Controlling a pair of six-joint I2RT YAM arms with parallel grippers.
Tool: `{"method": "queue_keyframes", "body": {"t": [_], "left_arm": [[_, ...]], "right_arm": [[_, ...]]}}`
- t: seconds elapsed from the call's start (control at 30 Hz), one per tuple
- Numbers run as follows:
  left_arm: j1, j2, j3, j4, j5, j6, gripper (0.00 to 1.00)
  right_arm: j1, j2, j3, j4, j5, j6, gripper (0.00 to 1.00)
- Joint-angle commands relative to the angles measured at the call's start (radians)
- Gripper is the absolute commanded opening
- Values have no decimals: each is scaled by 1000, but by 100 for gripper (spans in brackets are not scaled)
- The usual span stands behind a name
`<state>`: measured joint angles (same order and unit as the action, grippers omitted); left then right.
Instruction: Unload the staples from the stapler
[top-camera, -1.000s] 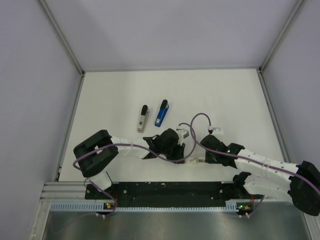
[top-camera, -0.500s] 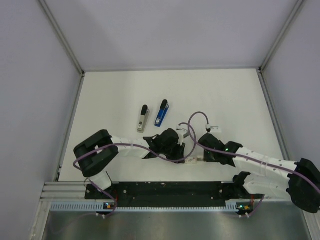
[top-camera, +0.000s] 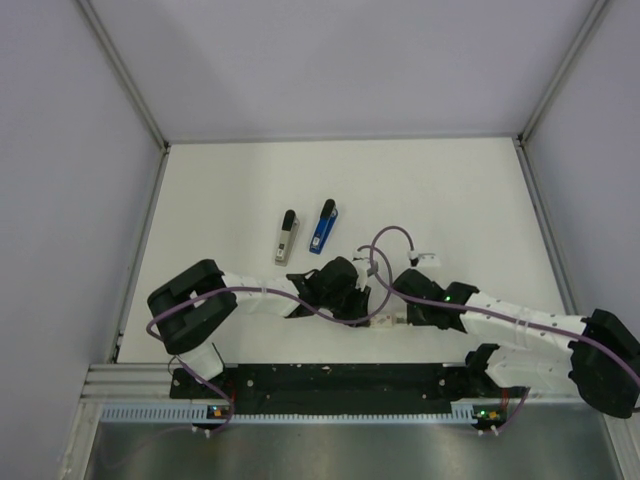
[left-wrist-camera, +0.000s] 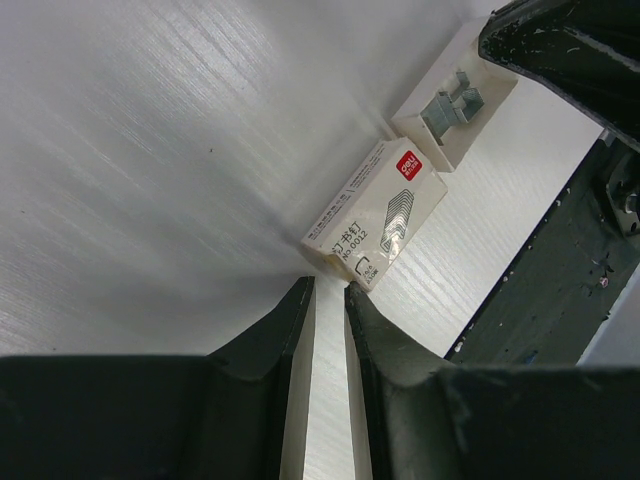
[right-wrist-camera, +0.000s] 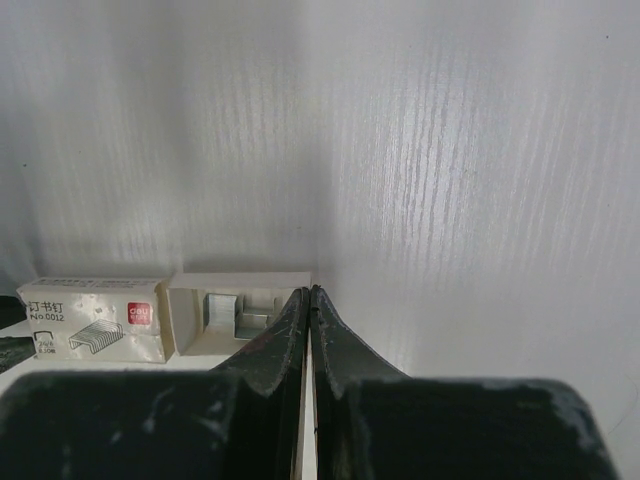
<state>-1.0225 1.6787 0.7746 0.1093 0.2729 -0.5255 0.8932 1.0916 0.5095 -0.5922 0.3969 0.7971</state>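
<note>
The slim blue stapler (top-camera: 322, 227) lies on the white table beyond both arms, and shows only in the top view. My left gripper (top-camera: 362, 305) is low over the table near the front edge. In its wrist view, the left gripper (left-wrist-camera: 330, 285) has its jaws almost together with only a thin gap, empty, its tips just short of a staple box sleeve (left-wrist-camera: 375, 215). My right gripper (top-camera: 403, 314) faces it from the right. In its wrist view, the right gripper (right-wrist-camera: 308, 292) is shut on the end wall of the open box tray (right-wrist-camera: 240, 312) holding staple strips.
A silver-grey stapler (top-camera: 288, 237) lies just left of the blue one. The box sleeve (right-wrist-camera: 95, 318) and tray (left-wrist-camera: 455, 100) lie end to end between the grippers, near the black base rail (top-camera: 330, 378). Purple cables loop over both wrists.
My right arm has edged left toward the staple box and its cable loop has shifted left. My left arm and both staplers have not moved.
</note>
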Motion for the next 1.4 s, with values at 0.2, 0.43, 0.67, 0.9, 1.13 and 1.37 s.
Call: {"method": "queue_keyframes", "body": {"t": [0.2,0.43,0.67,0.9,1.13,1.37], "left_arm": [[-1,-7,25,43,17,5,24],[-1,-8,28,41,17,5,24],[-1,-8,31,36,12,4,24],[-1,-8,31,36,9,-4,24],[-1,-10,26,38,3,-5,24],[-1,-7,25,41,-1,-7,24]], "right_arm": [[29,37,66,0,33,28,0],[33,39,63,0,28,31,0],[50,30,49,-1,22,51,0],[69,44,44,0,25,76,0],[72,37,32,-8,31,71,0],[72,1,18,-26,30,60,0]]}}
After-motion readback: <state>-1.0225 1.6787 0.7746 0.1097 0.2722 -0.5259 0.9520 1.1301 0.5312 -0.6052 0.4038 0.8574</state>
